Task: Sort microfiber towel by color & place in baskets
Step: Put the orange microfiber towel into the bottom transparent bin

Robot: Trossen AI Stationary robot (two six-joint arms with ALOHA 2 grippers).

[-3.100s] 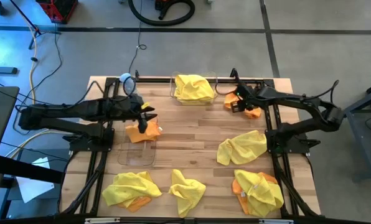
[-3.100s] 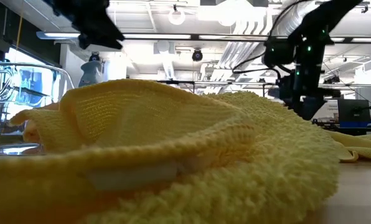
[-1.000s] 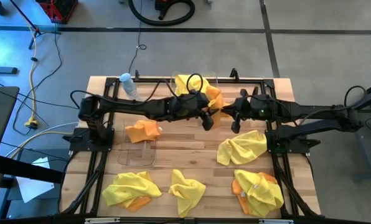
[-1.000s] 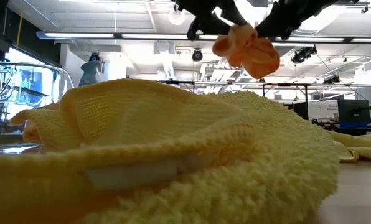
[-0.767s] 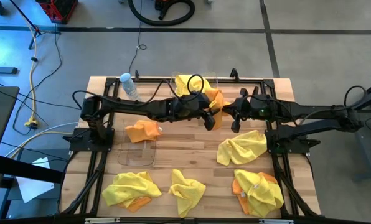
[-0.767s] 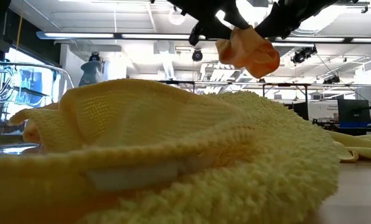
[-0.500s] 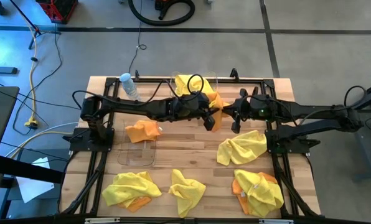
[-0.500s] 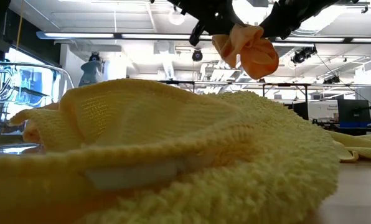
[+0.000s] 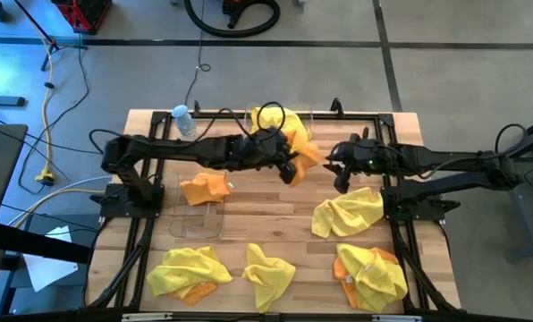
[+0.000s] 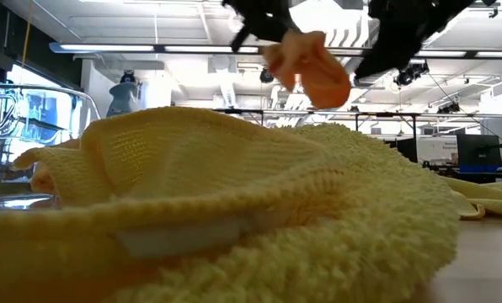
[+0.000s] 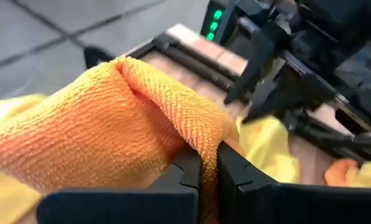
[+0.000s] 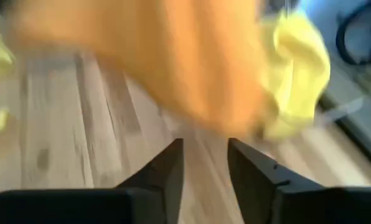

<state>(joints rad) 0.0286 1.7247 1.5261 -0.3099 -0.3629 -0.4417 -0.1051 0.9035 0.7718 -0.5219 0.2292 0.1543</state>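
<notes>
I'm looking down on a grey concrete workshop floor with a pale wooden slatted table [image 9: 266, 210] at its centre, soft fuzzy yellow microfiber towels [image 9: 347, 213] scattered over its near half. At the far edge sits a clear plastic rectangular basket [image 9: 251, 128] with a yellow cloth inside; a second clear basket [image 9: 196, 220] lies on my left side, with an orange cloth [image 9: 205, 188] inside it. The left gripper [image 9: 291, 167] is clenched on a rumpled orange microfiber towel [image 9: 304, 149], held above mid-table. The right gripper [image 9: 340, 171], fingers parted, holds nothing, close beside it. The basket with the orange cloth lies back toward the left arm's base, so I judge the left arm carries the towel there.
</notes>
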